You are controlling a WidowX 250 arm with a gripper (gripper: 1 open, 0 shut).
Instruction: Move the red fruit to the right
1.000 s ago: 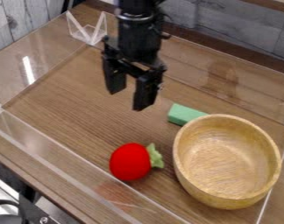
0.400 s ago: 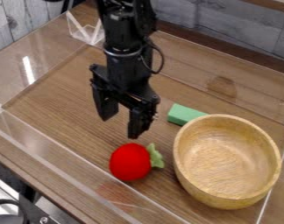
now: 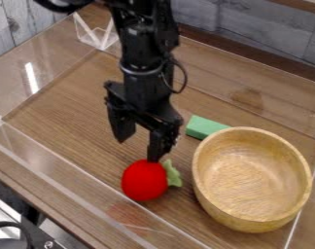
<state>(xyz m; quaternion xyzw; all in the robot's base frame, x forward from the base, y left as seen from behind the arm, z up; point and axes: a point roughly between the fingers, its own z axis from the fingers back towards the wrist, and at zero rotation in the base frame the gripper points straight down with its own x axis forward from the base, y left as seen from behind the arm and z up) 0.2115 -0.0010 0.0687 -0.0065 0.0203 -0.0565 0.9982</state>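
"Nearer the red fruit (image 3: 145, 181) than a second ago: I've brought my fingers (image 3: 139, 146) down toward the near side of the table (image 3: 56, 126), while the fruit itself hasn't shifted."

"Have you got hold of it?"

"No. I'm spread wide, with nothing gripped that I can see. One fingertip looks right by the fruit's far edge, but whether it touches, I can't tell."

"Where does the fruit lie, exactly?"

"On the table, its green leafy tuft (image 3: 172, 173) toward the wooden bowl (image 3: 253, 179), just left of that bowl as the camera sees it. The pale green block (image 3: 206, 126) sits beyond, by the bowl's far rim."

"So how much is done?"

"Only the approach, I'd judge, and that's nearly finished. I still have to settle around the fruit, close, carry it rightward and let go. The bowl stands in that direction, so I'd probably need to lift over it or go around."
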